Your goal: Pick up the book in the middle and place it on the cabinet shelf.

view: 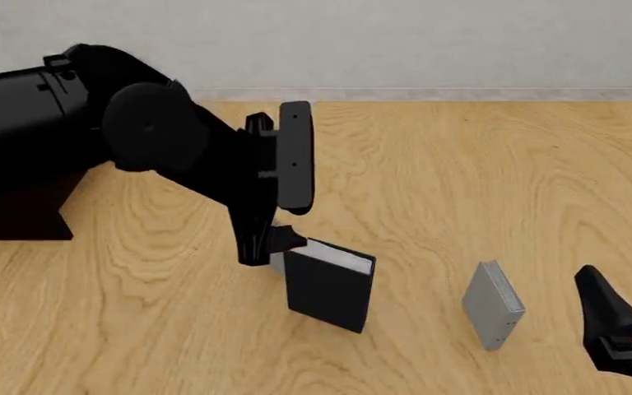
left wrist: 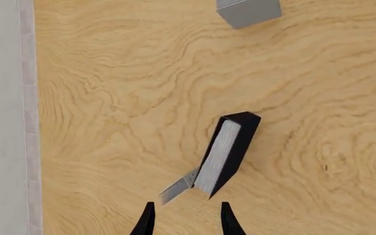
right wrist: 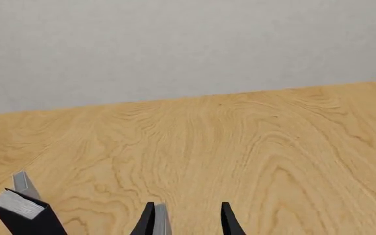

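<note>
Black book (view: 331,290) stands upright on the table (view: 426,189), between two thin grey books, one (view: 494,304) to its right, one (left wrist: 178,187) touching its left side. Left gripper (left wrist: 186,218) hovers just above the book, jaws apart, holding nothing. Right gripper (right wrist: 186,218) also open and empty, near the right grey book; cabinet shelf (view: 14,210) well left of the book.

One black book (view: 331,288), two grey books (view: 493,304), one cabinet (view: 14,210).

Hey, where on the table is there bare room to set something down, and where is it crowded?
Bare wood runs from the black book and the right grey book to the table's far edge. Near-left corner is bare too. Crowded: the centre, where the left gripper hangs over the black book and another grey book; the cabinet fills far left.
</note>
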Tool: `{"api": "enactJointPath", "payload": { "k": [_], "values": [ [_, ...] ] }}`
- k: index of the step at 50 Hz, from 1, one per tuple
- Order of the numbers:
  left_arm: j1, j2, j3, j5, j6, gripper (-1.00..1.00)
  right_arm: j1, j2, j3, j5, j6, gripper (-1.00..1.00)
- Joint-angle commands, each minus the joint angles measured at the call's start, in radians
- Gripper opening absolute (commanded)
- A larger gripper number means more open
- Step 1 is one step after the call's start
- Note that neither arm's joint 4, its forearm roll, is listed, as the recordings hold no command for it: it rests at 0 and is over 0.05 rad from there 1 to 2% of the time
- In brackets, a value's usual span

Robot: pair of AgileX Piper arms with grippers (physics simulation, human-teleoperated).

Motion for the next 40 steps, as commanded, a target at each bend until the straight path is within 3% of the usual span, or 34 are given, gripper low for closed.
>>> {"api": "enactJointPath", "payload": {
  "k": [1,25,40],
  "values": [
    [0.006,0.031,0.025,-0.05,0.02,1.0,0.0,-0.008,0.0,0.008,0.003,1.0],
    [0.029,0.096,0.085,-0.196,0.044,1.0,0.001,-0.012,0.0,0.013,0.005,1.0],
    [-0.029,0.113,0.122,-0.214,0.009,1.0,0.002,-0.01,0.0,0.011,0.008,1.0]
  ]
}}
